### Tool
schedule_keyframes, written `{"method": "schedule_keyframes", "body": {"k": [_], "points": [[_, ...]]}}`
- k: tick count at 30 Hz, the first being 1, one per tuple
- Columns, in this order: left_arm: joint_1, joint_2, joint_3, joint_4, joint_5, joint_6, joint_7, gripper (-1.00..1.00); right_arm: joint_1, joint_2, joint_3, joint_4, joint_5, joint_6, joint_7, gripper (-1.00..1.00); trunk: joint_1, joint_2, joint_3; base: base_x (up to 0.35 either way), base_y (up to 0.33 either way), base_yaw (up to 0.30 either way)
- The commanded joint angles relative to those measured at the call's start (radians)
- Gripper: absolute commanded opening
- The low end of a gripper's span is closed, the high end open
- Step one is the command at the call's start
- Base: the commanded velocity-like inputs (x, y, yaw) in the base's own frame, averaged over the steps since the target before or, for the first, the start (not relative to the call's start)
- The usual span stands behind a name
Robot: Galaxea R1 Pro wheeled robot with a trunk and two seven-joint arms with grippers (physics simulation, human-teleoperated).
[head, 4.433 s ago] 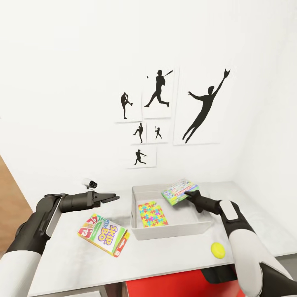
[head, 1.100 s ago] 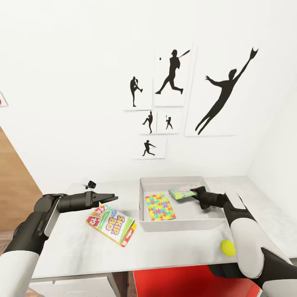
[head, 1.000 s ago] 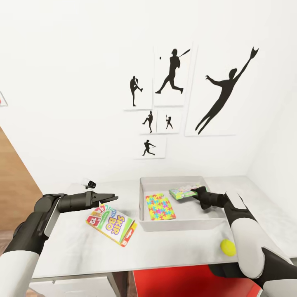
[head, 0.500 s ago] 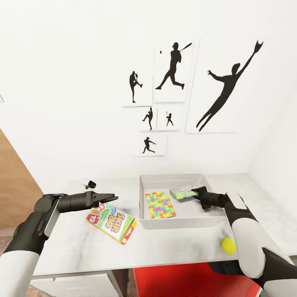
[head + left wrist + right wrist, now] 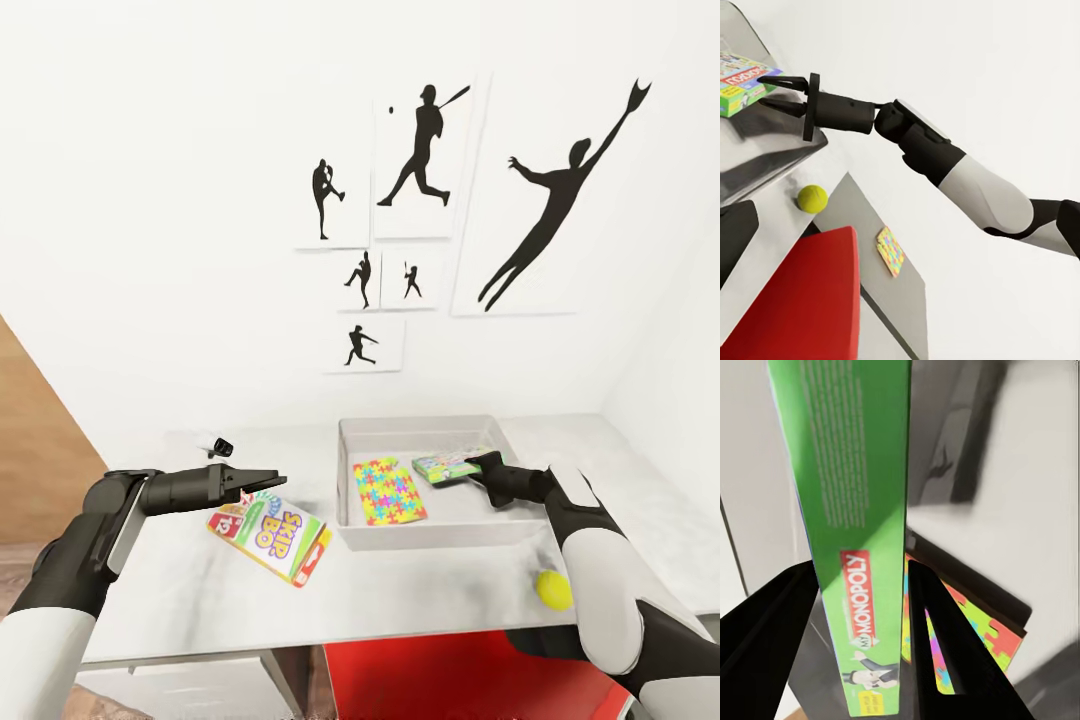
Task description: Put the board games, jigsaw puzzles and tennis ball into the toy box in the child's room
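Jaws on our right gripper (image 5: 483, 464) are clamped on the narrow edge of the flat green Monopoly box (image 5: 851, 547), holding it over the far right corner of the grey toy box (image 5: 440, 532), which sits mid-table with a bright jigsaw puzzle (image 5: 387, 492) flat inside. Our left gripper (image 5: 268, 483) hovers over the glossy Skip-Bo box (image 5: 270, 530) near the table's (image 5: 200, 600) left side, fingers wide open, holding nothing. Fuzzy yellow tennis ball (image 5: 554, 590) sits by the front right edge; a small object (image 5: 219, 444) at the back left is too small to identify.
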Motion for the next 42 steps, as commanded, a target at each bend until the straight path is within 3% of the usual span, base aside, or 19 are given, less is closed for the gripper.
{"method": "schedule_keyframes", "body": {"k": [1,24,42], "points": [[-0.001,0.0,-0.001,0.0,0.0,0.011,-0.003,1.0,-0.001,0.0,-0.004,-0.002,-0.011,0.002,-0.011,-1.0,0.001,-0.002,-0.004,0.0,0.0,0.0],[-0.001,-0.001,-0.008,0.0,0.0,0.011,-0.003,1.0,-0.002,-0.022,-0.016,-0.006,-0.01,0.0,-0.01,-1.0,0.001,-0.002,-0.041,0.0,0.0,0.001],[-0.001,-0.001,-0.008,0.0,0.0,0.011,-0.003,1.0,-0.002,-0.028,-0.017,-0.007,-0.013,-0.03,-0.01,-1.0,0.001,-0.002,-0.044,0.0,0.0,0.001]]}}
